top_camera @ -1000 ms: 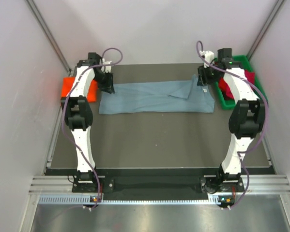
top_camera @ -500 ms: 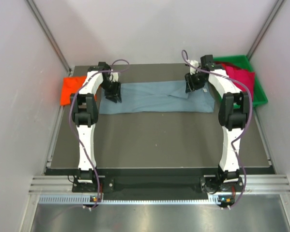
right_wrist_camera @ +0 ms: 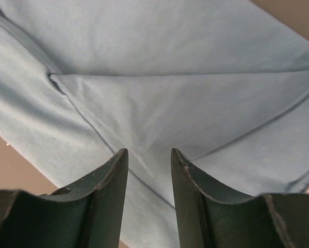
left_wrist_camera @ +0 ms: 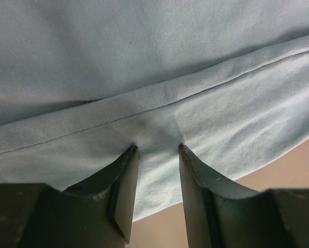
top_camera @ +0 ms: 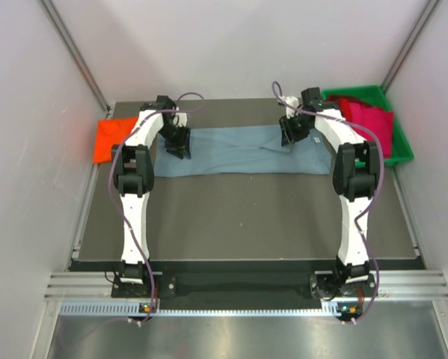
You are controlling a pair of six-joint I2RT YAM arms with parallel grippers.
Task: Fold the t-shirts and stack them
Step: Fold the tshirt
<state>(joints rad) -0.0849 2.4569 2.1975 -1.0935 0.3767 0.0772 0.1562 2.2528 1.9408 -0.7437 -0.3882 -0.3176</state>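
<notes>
A long slate blue-grey t-shirt (top_camera: pixel 238 153) lies flat in a folded strip across the far half of the table. My left gripper (top_camera: pixel 179 148) stands over its left end, open, with both fingertips pressed on the cloth beside a hem seam (left_wrist_camera: pixel 159 103); the cloth puckers slightly between them (left_wrist_camera: pixel 157 147). My right gripper (top_camera: pixel 291 134) is over the shirt's right part near a folded flap, open, tips just above the cloth (right_wrist_camera: pixel 149 150). An orange-red t-shirt (top_camera: pixel 108 138) lies folded at the far left. A crimson t-shirt (top_camera: pixel 369 120) sits in the bin.
A green plastic bin (top_camera: pixel 400 154) stands at the far right corner of the table. White walls close in the left, back and right sides. The dark table top (top_camera: pixel 238 217) runs from the shirt to the arm bases.
Both arms have swung inward along the blue-grey shirt, the left gripper to the right and the right gripper to the left. The crimson shirt in the bin is now uncovered.
</notes>
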